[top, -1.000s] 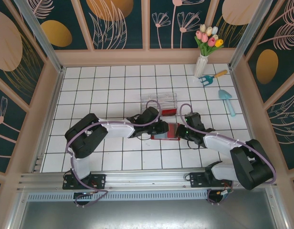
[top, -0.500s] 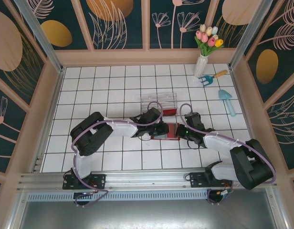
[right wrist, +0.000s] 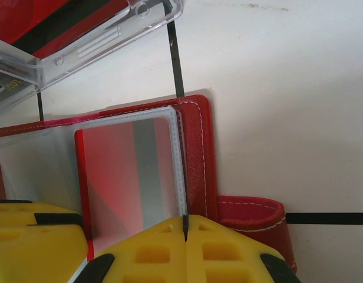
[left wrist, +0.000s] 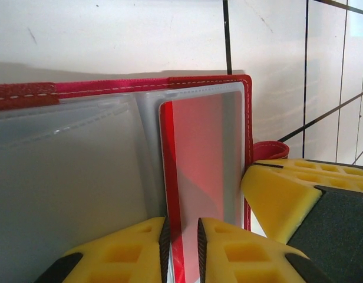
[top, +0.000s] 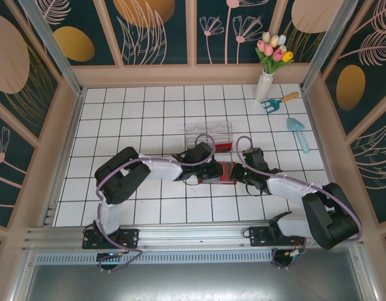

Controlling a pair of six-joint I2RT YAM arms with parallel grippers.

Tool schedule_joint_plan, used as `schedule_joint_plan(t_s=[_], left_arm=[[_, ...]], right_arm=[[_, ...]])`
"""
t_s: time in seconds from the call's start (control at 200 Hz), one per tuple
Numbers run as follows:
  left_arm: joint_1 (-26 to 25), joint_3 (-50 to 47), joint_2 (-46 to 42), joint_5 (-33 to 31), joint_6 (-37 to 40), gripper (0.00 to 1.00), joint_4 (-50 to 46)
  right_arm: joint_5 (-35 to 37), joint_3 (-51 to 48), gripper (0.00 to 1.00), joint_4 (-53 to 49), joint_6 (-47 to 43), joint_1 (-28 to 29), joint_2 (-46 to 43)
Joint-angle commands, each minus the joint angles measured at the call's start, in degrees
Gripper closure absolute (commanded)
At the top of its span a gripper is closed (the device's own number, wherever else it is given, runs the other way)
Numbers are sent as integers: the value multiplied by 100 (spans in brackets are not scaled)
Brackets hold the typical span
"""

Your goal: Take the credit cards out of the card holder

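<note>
The card holder (top: 222, 172) is lying open on the tiled counter (top: 149, 125), just in front of the clear plastic box (top: 208, 133) and barely apart from it, with both arms meeting over it on that same near side of the box. One red credit card (left wrist: 202, 159) is sitting in a clear sleeve, and the left gripper (left wrist: 181, 227) is straddling the card's near edge, its jaws standing only slightly apart, so I cannot say the pads are biting yet. The right gripper (right wrist: 185, 227) is fully closed and seems to be pinching the sleeve's edge, next to the holder's stitched red border and beside the little red tab (right wrist: 252, 215), as if anchoring the wallet. To my eye the card is going to behave as a thin, stiff, very light piece of slick plastic, so it is asking for a firm pinch flat across its faces at the exposed edge, not at a corner where it could twist out. The sleeve looks soft and clingy, and the holder itself is looking floppy and nearly weightless, so I am expecting it to drag along or fold up with the card unless it is being held down while the card is being drawn straight out along the sleeve's opening
</note>
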Motion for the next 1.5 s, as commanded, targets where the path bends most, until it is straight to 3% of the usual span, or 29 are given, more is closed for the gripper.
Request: schedule_joint_plan(t_s=[0.0,0.42,0.741,0.931,1.216,1.491], left_arm=[[-56,102,172,199,-55,80,76],[-63,-197,91,541,-311,82,946],[-60,-13,47,10,-53,83,-65],[-62,-21,62,8,-44,83,-72],[-62,-29,86,66,-47,82,11],[-53,-161,44,223,-135,82,388]], right_arm=[[-163,-118,95,34,-15,5,1],[-190,-145,95,58,21,10,9],[137,10,98,-260,30,78,-244],[478,199,99,-658,-66,98,-427],[1,92,100,-283,-23,157,167],[-15,165,100,-201,29,371,371]])
